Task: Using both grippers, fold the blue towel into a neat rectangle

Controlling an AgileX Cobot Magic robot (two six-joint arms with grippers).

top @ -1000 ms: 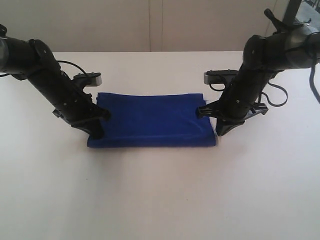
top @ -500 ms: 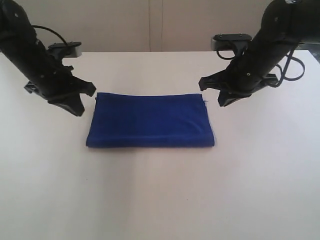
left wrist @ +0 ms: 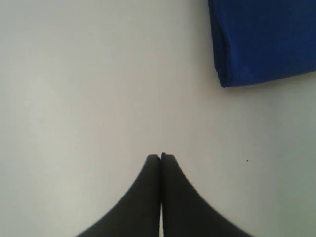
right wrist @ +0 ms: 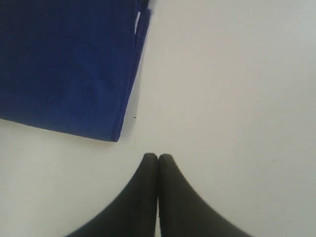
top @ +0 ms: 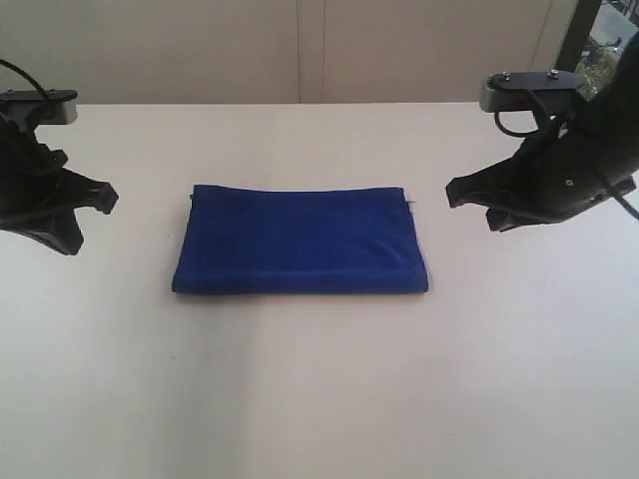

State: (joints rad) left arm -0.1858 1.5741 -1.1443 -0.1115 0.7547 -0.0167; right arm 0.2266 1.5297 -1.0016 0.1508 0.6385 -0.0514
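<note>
The blue towel [top: 300, 242] lies flat on the white table [top: 319, 389], folded into a rectangle with its long side running left to right. My left gripper [top: 68, 242] hovers well off the towel's left end, its jaws shut on nothing. My right gripper [top: 496, 224] hovers off the towel's right end, likewise shut and empty. In the left wrist view the closed gripper [left wrist: 161, 157] is over bare table, with a corner of the towel [left wrist: 261, 39] beyond it. In the right wrist view the closed gripper [right wrist: 158, 157] is near the towel [right wrist: 64, 64], whose small white tag [right wrist: 138, 21] shows at its edge.
A pale wall [top: 300, 50] stands behind the table's far edge. Bare table lies between each gripper and the towel, and across the whole near half of the table.
Both arms have left the towel's ends, where their tips rested a second ago, and drawn back outward, the left leftward and the right rightward. The towel has stayed folded in place.
</note>
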